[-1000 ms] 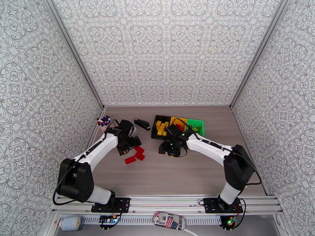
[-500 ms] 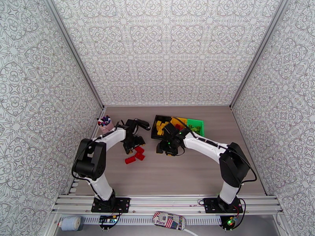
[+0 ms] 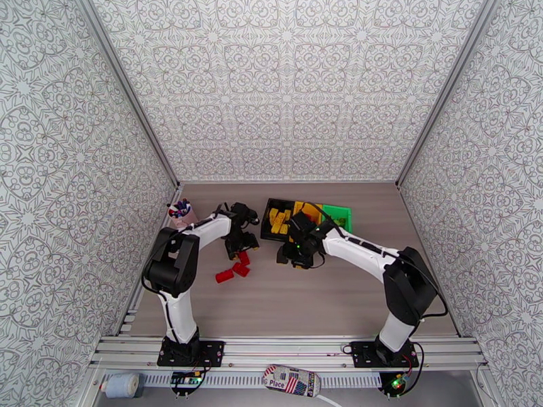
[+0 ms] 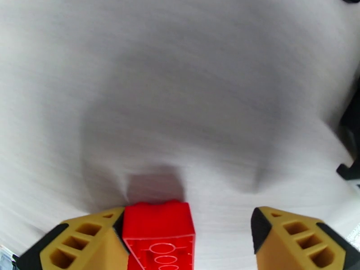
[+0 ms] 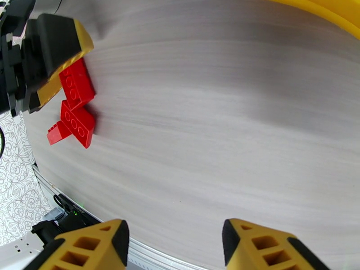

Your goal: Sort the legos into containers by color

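3 bins - black bin (image 3: 265, 224), yellow bin (image 3: 313, 211), green bin (image 3: 339, 216). 3 red bricks (image 3: 239, 269) on the surface (image 3: 305, 300) left of the black bin. Yellow bricks (image 3: 277, 219) inside it - count unclear.

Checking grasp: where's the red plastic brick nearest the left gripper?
Left wrist view: the red plastic brick lies between the left gripper's open fingers, touching one.

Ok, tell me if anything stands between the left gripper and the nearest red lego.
Nothing visible does. The small red studded plastic brick already lies between the open left gripper's fingers, close against one of them, with bare wood-grain table up to the other.
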You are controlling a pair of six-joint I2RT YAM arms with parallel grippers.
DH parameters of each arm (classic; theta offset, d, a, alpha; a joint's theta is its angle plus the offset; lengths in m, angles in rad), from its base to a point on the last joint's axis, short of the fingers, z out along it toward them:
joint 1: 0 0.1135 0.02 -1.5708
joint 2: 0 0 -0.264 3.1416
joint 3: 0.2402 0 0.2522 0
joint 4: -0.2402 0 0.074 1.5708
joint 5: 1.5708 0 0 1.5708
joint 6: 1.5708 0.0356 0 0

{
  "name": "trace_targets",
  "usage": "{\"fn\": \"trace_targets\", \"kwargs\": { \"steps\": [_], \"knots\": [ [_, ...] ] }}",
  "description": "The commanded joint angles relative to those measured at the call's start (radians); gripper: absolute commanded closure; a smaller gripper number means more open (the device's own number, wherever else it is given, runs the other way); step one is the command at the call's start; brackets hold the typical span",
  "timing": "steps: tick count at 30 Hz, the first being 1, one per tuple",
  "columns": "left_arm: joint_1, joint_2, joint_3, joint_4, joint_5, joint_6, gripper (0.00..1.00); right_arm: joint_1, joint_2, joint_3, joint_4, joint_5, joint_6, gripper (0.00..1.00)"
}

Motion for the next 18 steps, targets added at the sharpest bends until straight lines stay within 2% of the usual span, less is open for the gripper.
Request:
{"fn": "trace_targets", "kwargs": {
  "steps": [1, 7, 12, 18],
  "knots": [
    [-0.023, 0.024, 0.025, -0.069, -0.044, 0.042, 0.32, -0.015, -0.041, -0.029, -0.004, 0.020, -0.004, 0.41],
    [-0.047, 0.016, 0.018, -0.107, -0.084, 0.085, 0.47, -0.035, -0.064, -0.053, 0.001, 0.022, -0.005, 0.41],
    [-0.058, -0.020, 0.016, -0.115, -0.079, 0.098, 0.63, -0.064, -0.096, -0.076, -0.005, 0.028, -0.012, 0.41],
    [-0.070, -0.084, 0.044, -0.126, -0.045, 0.104, 0.71, -0.137, -0.163, -0.123, -0.019, 0.030, -0.029, 0.41]
  ]
}}
